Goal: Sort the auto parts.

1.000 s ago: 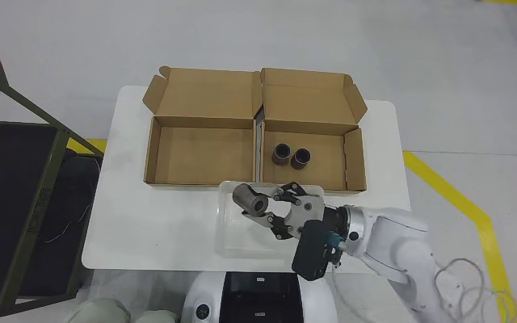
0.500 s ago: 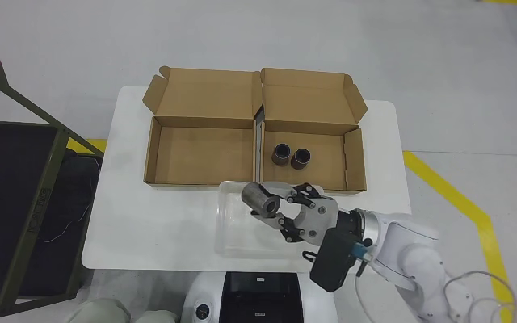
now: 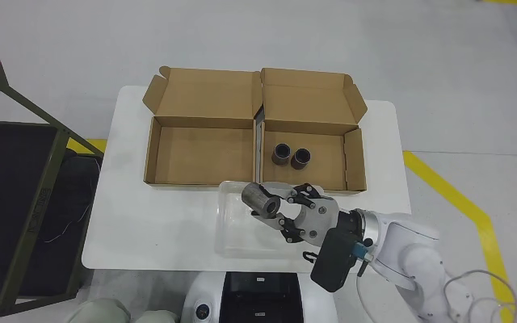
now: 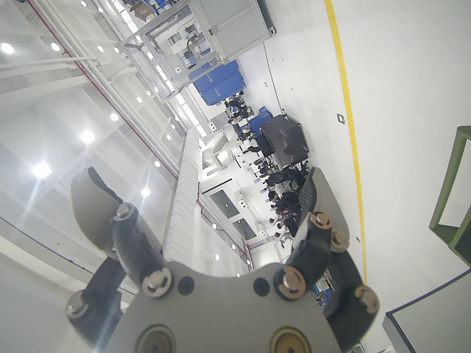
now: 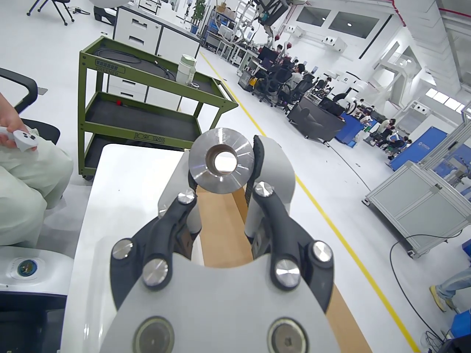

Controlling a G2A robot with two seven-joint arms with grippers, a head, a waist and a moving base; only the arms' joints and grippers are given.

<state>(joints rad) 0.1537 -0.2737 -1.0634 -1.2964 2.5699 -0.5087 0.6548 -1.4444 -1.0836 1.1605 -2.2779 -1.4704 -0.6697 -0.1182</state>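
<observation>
My right gripper (image 3: 271, 208) is shut on a grey metal sleeve (image 3: 262, 199), held above the clear plastic tray (image 3: 234, 242) at the table's front. In the right wrist view the sleeve (image 5: 221, 160) faces the camera end-on, a round steel ring with a bore, pinched between the two fingers (image 5: 274, 170). Two dark metal sleeves (image 3: 292, 154) stand in the right cardboard box (image 3: 352, 161). The left cardboard box (image 3: 198, 153) holds nothing. My left gripper (image 4: 198, 192) is open and points off at the room's ceiling and floor, with nothing between its fingers.
Both boxes sit side by side at the back of the white table (image 3: 129, 194), lids folded back. A green cart (image 5: 147, 93) stands beside the table's left end. A seated person's hand with a controller (image 5: 20, 137) shows at the edge of the right wrist view.
From a second ago to half a second ago the right gripper shifted a little to the right with the sleeve in it; since then it has held still.
</observation>
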